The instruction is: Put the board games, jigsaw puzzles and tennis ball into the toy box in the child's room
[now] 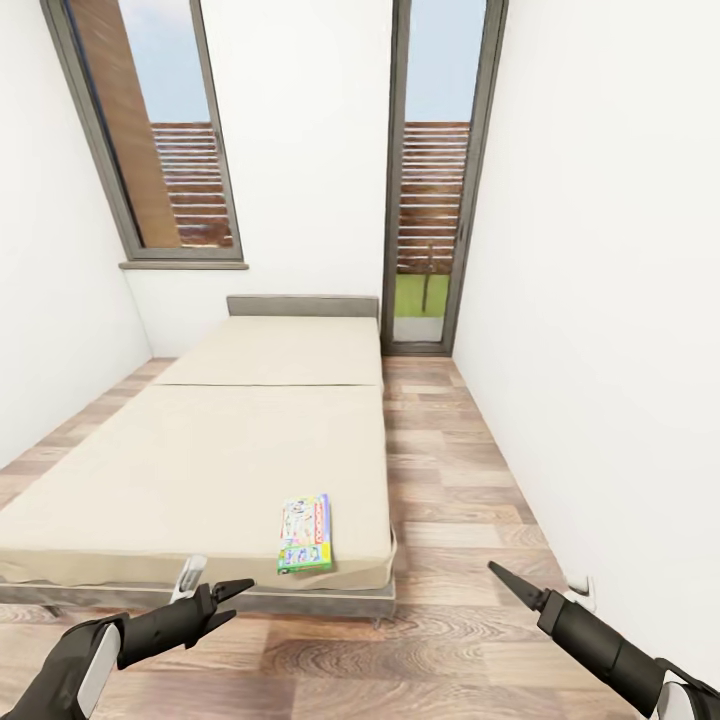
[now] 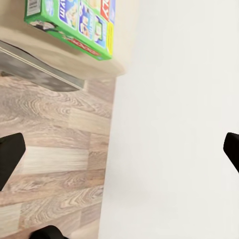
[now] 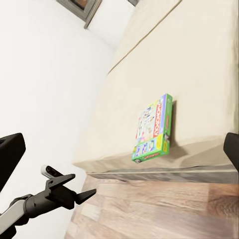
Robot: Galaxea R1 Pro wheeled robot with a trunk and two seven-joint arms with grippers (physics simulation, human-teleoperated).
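Bed carries one white-green board game flat near its foot edge. Left gripper hovers just short of that edge, fingers spread; right gripper off over the floor toward the wall, fingers spread.

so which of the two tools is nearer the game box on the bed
The left tool. It hangs just before the bed's foot edge, close to the game box, while the right tool is off over the floor toward the wall.
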